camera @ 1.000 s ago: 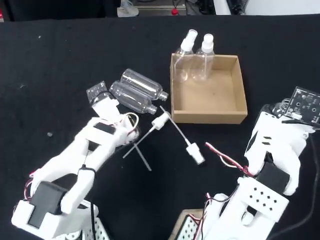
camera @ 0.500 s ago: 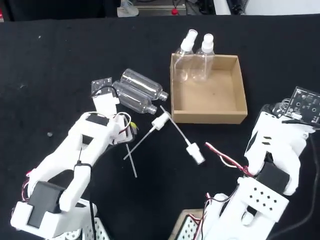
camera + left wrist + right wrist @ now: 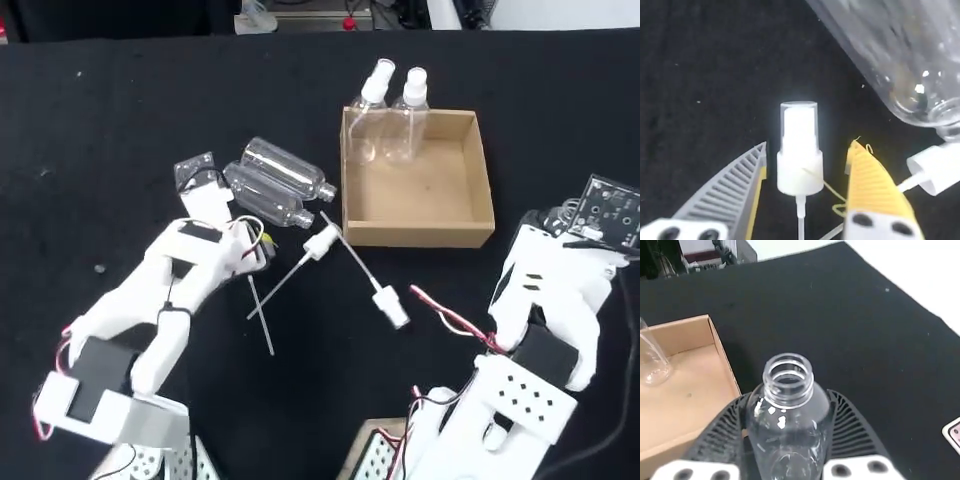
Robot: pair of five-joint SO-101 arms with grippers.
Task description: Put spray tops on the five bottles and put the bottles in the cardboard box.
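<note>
Left claw [image 3: 808, 146]: part open, astride a spray top [image 3: 799, 167], with a gap showing on each side. A lying bottle [image 3: 890, 50], uncapped, is just beyond it. Right claw [image 3: 788, 397]: clamped on an upright bottle [image 3: 788, 430], uncapped, beside the cardboard box [image 3: 722, 347]. The box holds two capped bottles [image 3: 390, 125].

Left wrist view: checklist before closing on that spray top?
1. Spray top centred between the left gripper fingers: ok.
2. Fingers touching it: not ok, gaps show on both sides.
3. Lying bottle apart from the fingers: ok.
4. Second spray top clear of the yellow finger: cannot tell, its tube runs behind that finger.
5. Right gripper shut on the uncapped bottle, neck open: ok.
</note>
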